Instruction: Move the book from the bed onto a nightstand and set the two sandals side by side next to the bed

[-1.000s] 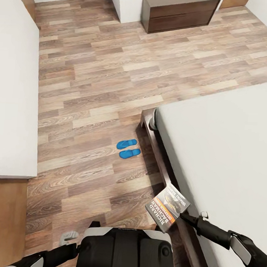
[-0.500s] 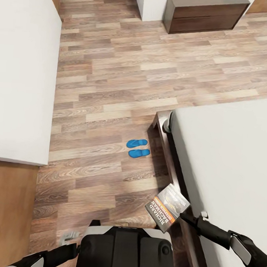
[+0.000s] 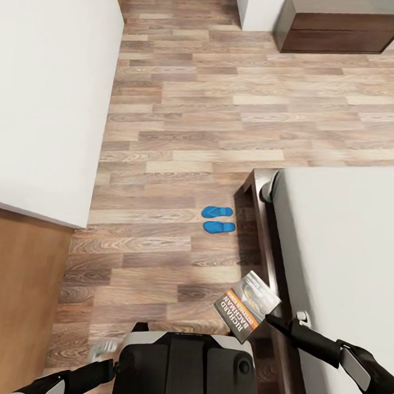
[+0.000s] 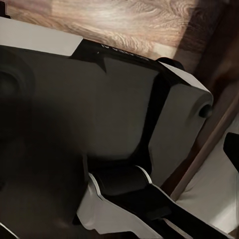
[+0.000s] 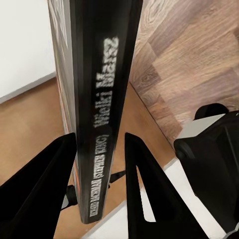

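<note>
My right gripper [image 3: 269,319] is shut on the book [image 3: 247,305], a thin paperback with an orange band and "RICHARD" on its cover. I hold it in the air over the floor beside the bed's dark wooden frame [image 3: 263,236]. In the right wrist view the book's spine [image 5: 94,124] stands upright between the two black fingers [image 5: 50,189] of my right gripper [image 5: 97,164]. The two blue sandals [image 3: 219,219] lie side by side on the plank floor, close to the bed's corner. The pale mattress [image 3: 345,258] is bare. My left gripper [image 3: 102,349] hangs low beside my trunk, its fingers unclear.
A white wall block [image 3: 46,94] takes up the left side, with a plain brown surface [image 3: 15,302] below it. A low dark brown drawer cabinet [image 3: 341,25] stands against the far wall; I cannot tell whether it is a nightstand. My own black trunk [image 3: 186,371] shows in front.
The whole picture has slid to the right, so the camera has moved. The book stays in my right gripper in the same pose. The sandals lie where they were.
</note>
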Available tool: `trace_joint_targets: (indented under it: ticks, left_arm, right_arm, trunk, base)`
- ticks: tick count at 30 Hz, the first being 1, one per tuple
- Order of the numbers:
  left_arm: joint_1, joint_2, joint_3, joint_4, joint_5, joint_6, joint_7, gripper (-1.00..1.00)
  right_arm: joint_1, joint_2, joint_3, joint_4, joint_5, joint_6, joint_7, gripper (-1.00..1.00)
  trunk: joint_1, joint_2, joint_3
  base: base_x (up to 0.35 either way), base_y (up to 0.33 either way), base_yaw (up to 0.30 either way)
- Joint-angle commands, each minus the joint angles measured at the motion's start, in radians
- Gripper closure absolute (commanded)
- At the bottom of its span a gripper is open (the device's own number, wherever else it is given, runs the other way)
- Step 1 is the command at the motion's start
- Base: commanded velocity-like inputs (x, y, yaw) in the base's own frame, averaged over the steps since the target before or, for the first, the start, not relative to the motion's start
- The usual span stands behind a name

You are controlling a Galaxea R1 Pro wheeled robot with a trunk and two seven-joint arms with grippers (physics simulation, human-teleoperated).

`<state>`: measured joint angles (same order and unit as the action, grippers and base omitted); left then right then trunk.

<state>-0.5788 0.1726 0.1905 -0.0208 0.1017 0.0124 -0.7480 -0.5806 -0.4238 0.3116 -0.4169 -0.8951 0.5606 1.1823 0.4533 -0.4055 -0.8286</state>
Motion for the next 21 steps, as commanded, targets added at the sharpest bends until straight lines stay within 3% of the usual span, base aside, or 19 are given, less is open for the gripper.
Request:
trace_joint_targets:
  ticks: [1, 8, 15, 21]
  left_arm:
    - [-0.001, 0.000, -0.005, 0.002, 0.010, 0.001, -0.004, -1.00]
    - [-0.001, -0.004, -0.006, 0.002, 0.010, 0.000, 0.015, -1.00]
    - [0.000, -0.028, -0.006, 0.002, 0.010, -0.002, 0.104, -1.00]
    - [0.000, -0.049, -0.006, 0.002, 0.010, -0.034, 0.258, -1.00]
  right_arm:
    - [0.000, -0.001, 0.006, 0.000, -0.010, 0.008, 0.000, 1.00]
    - [0.000, 0.001, 0.006, 0.005, -0.009, 0.008, -0.003, 1.00]
    - [0.000, 0.006, 0.007, 0.009, -0.007, 0.004, -0.016, 1.00]
    - [0.001, 0.008, 0.008, 0.016, 0.004, -0.024, -0.022, 1.00]
  trunk:
    - [0.001, -0.002, -0.002]
    - [0.001, -0.002, -0.007]
    - [0.001, -0.002, -0.012]
    - [0.001, -0.002, -0.016]
  base:
    - [0.000, 0.000, 0.262]
    - [0.000, 0.000, 0.262]
    - [0.000, 0.000, 0.262]
    - [0.000, 0.000, 0.262]
